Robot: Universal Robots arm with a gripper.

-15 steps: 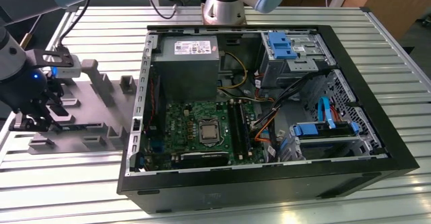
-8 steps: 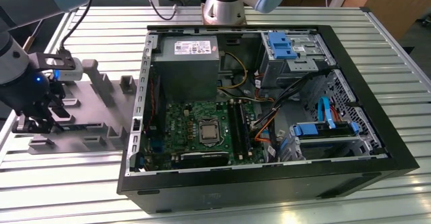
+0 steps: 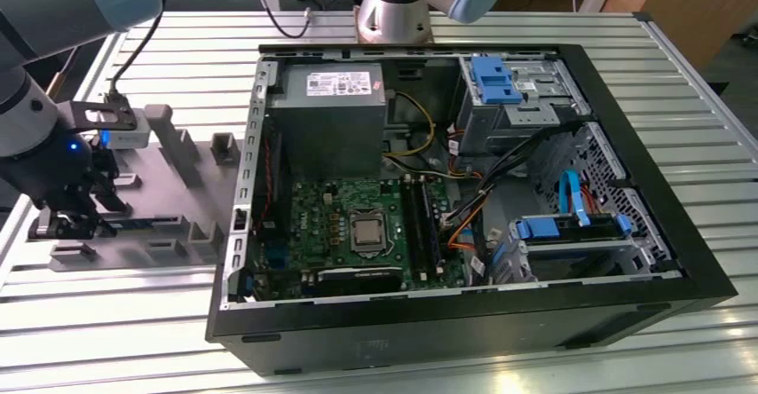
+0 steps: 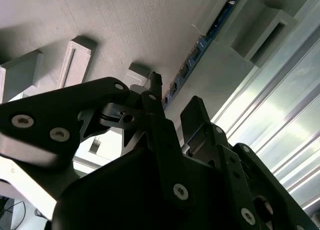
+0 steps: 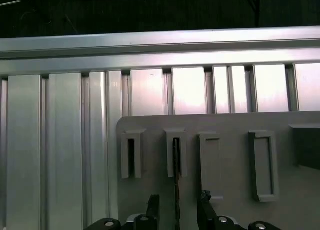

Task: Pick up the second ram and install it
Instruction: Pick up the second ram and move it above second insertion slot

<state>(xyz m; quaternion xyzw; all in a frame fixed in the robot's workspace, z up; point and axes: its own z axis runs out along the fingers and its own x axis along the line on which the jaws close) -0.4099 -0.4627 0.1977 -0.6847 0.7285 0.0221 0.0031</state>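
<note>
Fingers (image 5: pixel 153 205) stand apart, one on each side of the second ram (image 5: pixel 176 162). A sliver of gap shows on both flanks in the first wrist view, so we judge that nothing is clamped yet. The stick stands on edge in a slot of the grey holder (image 5: pixel 230 125), and in the second wrist view its blue board (image 4: pixel 202 42) runs away from the gripper (image 4: pixel 175 97) along the plate.

We take the step in hand to be the grasp. To do it well, we would keep the board centred between the pads so both meet it together (a one-sided touch would tilt it against the slot walls). We would also grip the flat faces squarely rather than a corner.

The slot's raised lips sit tight beside the stick, and neighbouring sockets flank it, so sideways room is scant and the free way is straight out of the slot. In the exterior view the gripper (image 3: pixel 74 221) hangs over the holder on the slatted table (image 3: pixel 119 323). The open computer case (image 3: pixel 474 323) stands just beside the holder on the exterior view's right, and its upright wall is the edge to mind.
</note>
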